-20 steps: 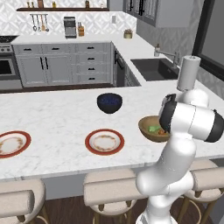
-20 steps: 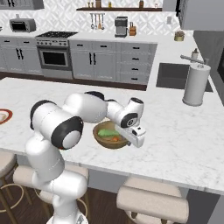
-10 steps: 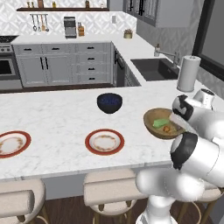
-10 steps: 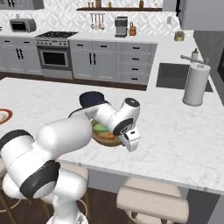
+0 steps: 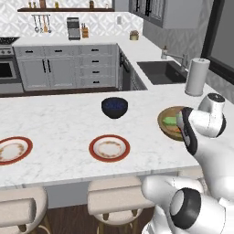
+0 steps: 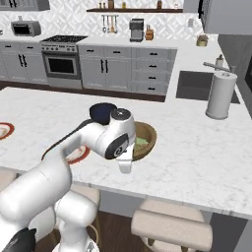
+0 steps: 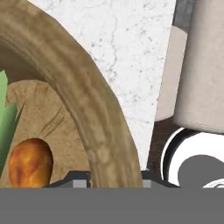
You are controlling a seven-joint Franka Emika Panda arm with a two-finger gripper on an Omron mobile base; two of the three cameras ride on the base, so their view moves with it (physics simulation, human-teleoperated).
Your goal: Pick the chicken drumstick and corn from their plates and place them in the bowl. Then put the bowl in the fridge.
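The tan wooden bowl [image 5: 169, 122] [image 6: 145, 139] is at the right of the marble island. My gripper [image 7: 113, 178] is shut on the bowl's rim [image 7: 92, 127], which runs between the two fingertips. In the bowl lie the golden-brown chicken drumstick [image 7: 29, 162] and the corn, of which the green husk [image 7: 6, 118] [image 5: 171, 121] shows. My hand [image 6: 125, 161] covers the bowl's near side. The two red-rimmed plates [image 5: 109, 148] [image 5: 11, 150] are bare on the island's front; one plate [image 6: 2, 130] shows at the left edge. The fridge is out of view.
A dark blue-black bowl [image 5: 114, 107] [image 6: 101, 112] stands mid-island. A paper towel roll [image 5: 196, 77] [image 6: 220, 95] is at the right beside the sink [image 5: 160, 71]. Padded stools [image 5: 116, 199] [image 6: 170, 229] line the island's front edge.
The arm has swung round and the bowl, held by its rim, has moved right and a little away from the plates. The jaws have stayed shut on it.
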